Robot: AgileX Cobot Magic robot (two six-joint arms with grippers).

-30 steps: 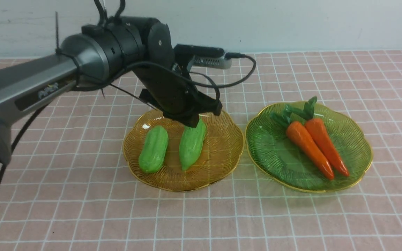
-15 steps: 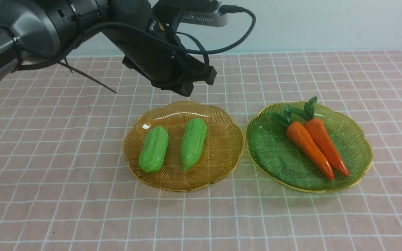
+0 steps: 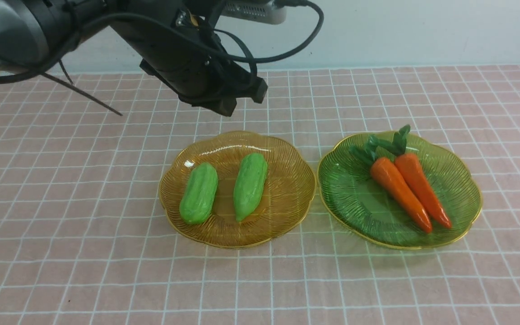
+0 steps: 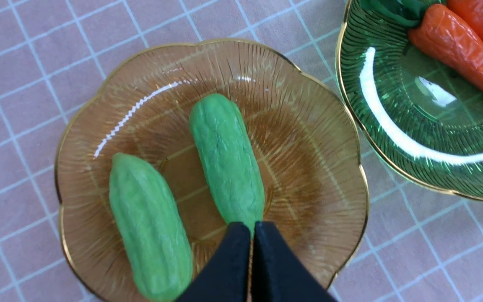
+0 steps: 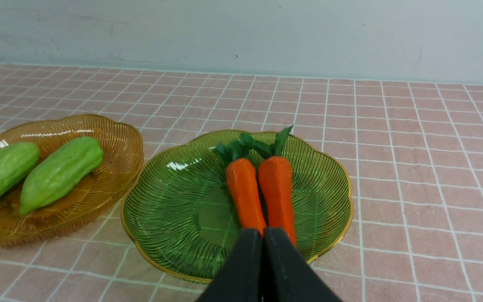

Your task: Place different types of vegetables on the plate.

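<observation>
**Operator:** Checking status: what is done and what remains?

**Arm:** Sorting looks complete, as far as I can judge. Both gourds lie side by side, apart, on the amber plate: the blunt gourd nearer my left side, the pointed gourd beside it. Both carrots lie touching each other on the green plate, leafy tops pointing away from me. No vegetable lies on the checked tablecloth. Each plate holds one type only. I see nothing left to move; what remains is to bring my arm home.

**Operator:** Report your left side.

**Arm:** My left gripper hangs raised above the far edge of the amber plate, clear of both gourds. Its fingers are pressed together with nothing between them. In the wrist view the tips sit over the end of the pointed gourd, but the front view shows a clear gap above it.

**Operator:** And the right?

**Arm:** My right gripper is out of the front view. Its wrist view shows the fingers pressed together, empty, held well above the table and aimed at the carrots from my side of the green plate.
</observation>
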